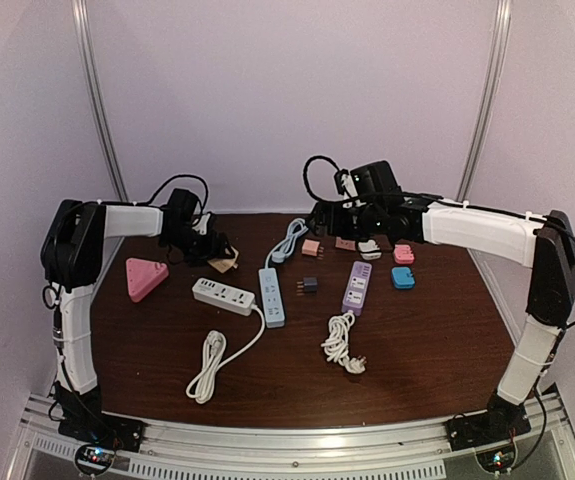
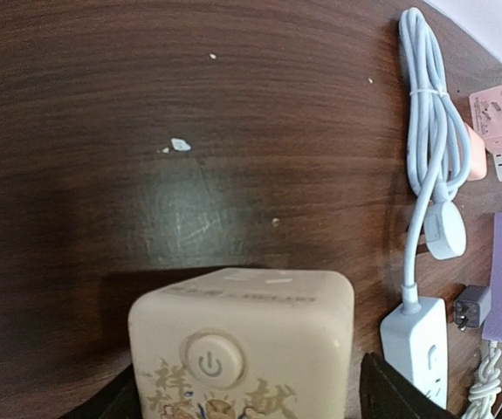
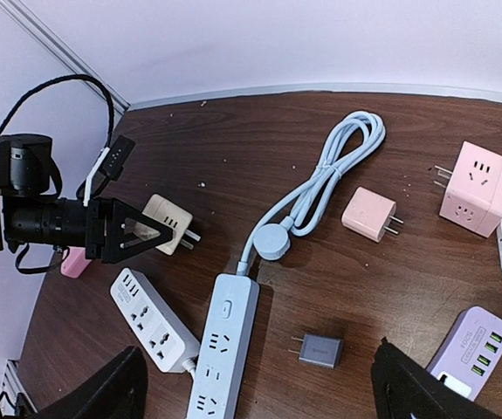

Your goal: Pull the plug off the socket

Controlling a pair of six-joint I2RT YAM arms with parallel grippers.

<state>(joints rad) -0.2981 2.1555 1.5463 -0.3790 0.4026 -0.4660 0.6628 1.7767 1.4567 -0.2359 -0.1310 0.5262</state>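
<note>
Left gripper (image 3: 150, 229): your jaws flank the cube (image 2: 242, 349); opening, not gripping.
Right gripper (image 3: 257, 377): released, right of cube.

Robot lab cell: plain white walls (image 1: 267, 80), aluminium posts (image 1: 97, 100), dark wooden table (image 1: 427, 340) on a metal rail (image 1: 297, 438).

**A:** Where's the top camera?

**B:** High at the near edge, looking down and forward over the whole table (image 1: 417, 340).

**A:** The wrist ones?

**B:** Left sits close above the cube (image 2: 242, 340), facing down. Right hangs higher, angled down over the middle and left of the table. Both also catch the blue strip (image 3: 224, 345) and its cord (image 3: 320, 183).
</note>
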